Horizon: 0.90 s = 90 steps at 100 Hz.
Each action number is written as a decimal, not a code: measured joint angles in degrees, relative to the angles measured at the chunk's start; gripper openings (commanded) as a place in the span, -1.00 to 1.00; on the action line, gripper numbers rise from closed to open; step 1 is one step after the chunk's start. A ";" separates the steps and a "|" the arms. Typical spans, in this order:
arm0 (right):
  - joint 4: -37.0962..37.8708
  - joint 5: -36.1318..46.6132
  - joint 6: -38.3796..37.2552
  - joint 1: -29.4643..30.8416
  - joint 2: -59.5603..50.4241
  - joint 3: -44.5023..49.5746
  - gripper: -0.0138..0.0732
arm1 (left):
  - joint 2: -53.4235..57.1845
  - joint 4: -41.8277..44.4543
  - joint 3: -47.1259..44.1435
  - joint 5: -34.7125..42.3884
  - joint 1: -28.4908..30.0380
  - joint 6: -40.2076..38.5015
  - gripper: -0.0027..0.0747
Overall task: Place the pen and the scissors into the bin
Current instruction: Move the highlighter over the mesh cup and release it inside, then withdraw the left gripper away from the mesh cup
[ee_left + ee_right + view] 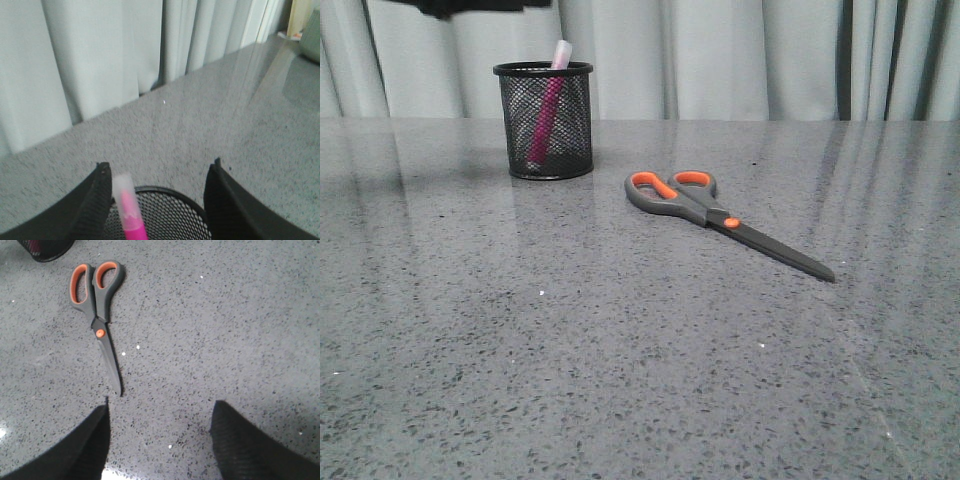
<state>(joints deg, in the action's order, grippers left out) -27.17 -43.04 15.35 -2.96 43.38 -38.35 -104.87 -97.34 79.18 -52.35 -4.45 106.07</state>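
Observation:
The black mesh bin (575,125) stands upright at the back left of the table. The pink pen (546,118) leans inside it, its whitish cap sticking up past the rim. The scissors (720,213) lie flat and closed to the right of the bin, handles toward the bin. In the left wrist view my left gripper (159,172) hangs open just above the bin's rim (157,188); the pen (128,207) stands beside one finger, not pinched. My right gripper (160,412) is open above bare table, a little short of the blade tip of the scissors (97,315).
Pale curtains (720,60) hang behind the table's far edge. The grey speckled tabletop (620,360) stretches toward the front. A greenish object (312,30) sits far off in the left wrist view. The bin's base (47,250) shows in a corner of the right wrist view.

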 measured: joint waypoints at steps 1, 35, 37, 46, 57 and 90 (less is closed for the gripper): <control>0.00 0.00 0.00 0.00 0.00 0.00 0.17 | 0.30 -0.10 0.00 -0.45 0.39 0.00 0.07; 0.00 0.36 0.00 0.00 0.00 0.00 0.17 | 9.41 9.57 0.13 -8.60 8.81 -3.88 -0.98; 0.00 0.45 0.00 0.00 0.00 0.00 0.17 | 10.07 11.27 0.13 -8.85 8.92 -4.90 -0.99; 0.00 0.95 0.00 0.00 0.00 0.00 0.17 | 13.12 19.04 0.13 -9.66 9.31 -9.89 -0.99; -0.41 1.63 0.20 0.00 0.00 0.00 0.17 | 17.11 29.23 0.13 -9.99 9.30 -17.01 -0.99; -7.93 2.66 10.15 0.00 0.00 0.00 0.17 | 27.96 54.03 -0.72 -9.32 9.30 -39.86 -0.99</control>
<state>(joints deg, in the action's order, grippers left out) -35.09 -40.37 25.51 -2.96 43.38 -38.35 -76.92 -43.31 78.46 -61.67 4.86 66.21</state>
